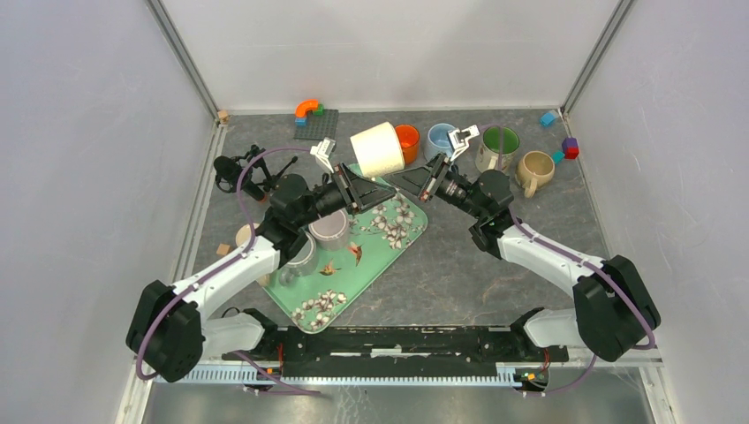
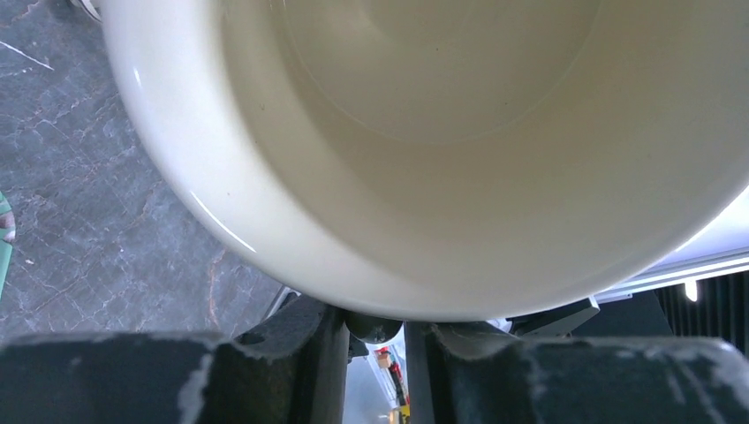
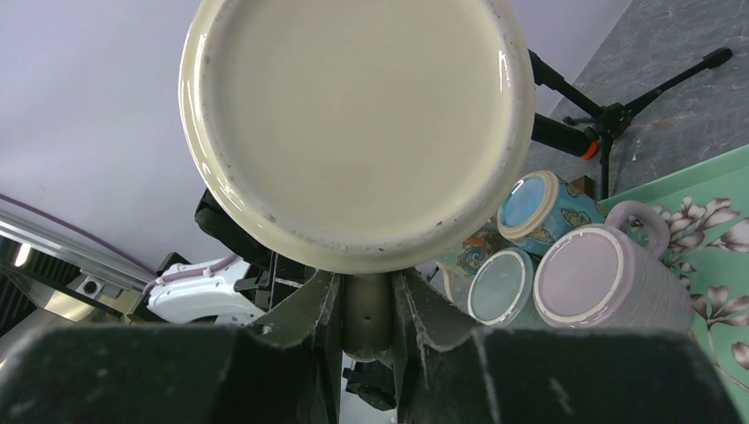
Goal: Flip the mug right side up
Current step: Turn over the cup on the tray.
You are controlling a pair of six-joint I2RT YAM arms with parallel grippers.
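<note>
2 robot arms meet over a grey marbled tabletop [image 1: 477, 274], holding a cream mug [image 1: 378, 148] clear of the surface between them, above the far corner of a green floral tray [image 1: 375, 265]. The mug lies on its side in the air. The left wrist camera looks straight into the mug [image 2: 459, 106] through its open mouth. The right wrist camera faces the mug [image 3: 353, 115] from its flat base.

The right pincer [image 1: 404, 179] is clamped narrowly on the handle [image 3: 367, 322], which sits between its 2 fingers just beneath the base, as the close view of that pincer [image 3: 366, 291] shows.

The left pincer [image 1: 382, 188] reaches in from the opposite side. In its own view, the left pincer [image 2: 375, 340] has its jaws drawn close together directly below the rim. A dark rounded shape sits in the gap, and whether they have hold of the mug cannot be told.

On the tray a lilac mug [image 3: 609, 278] stands base-up beside a blue butterfly cup [image 3: 539, 208], also base-up.

Beyond the arms, 4 mugs stand upright in a row on the tabletop: an orange mug [image 1: 407, 141], a blue mug [image 1: 439, 139], a green-lined mug [image 1: 499, 146] and a beige mug [image 1: 534, 170]. A black tripod [image 1: 247, 172] stands at far left.
</note>
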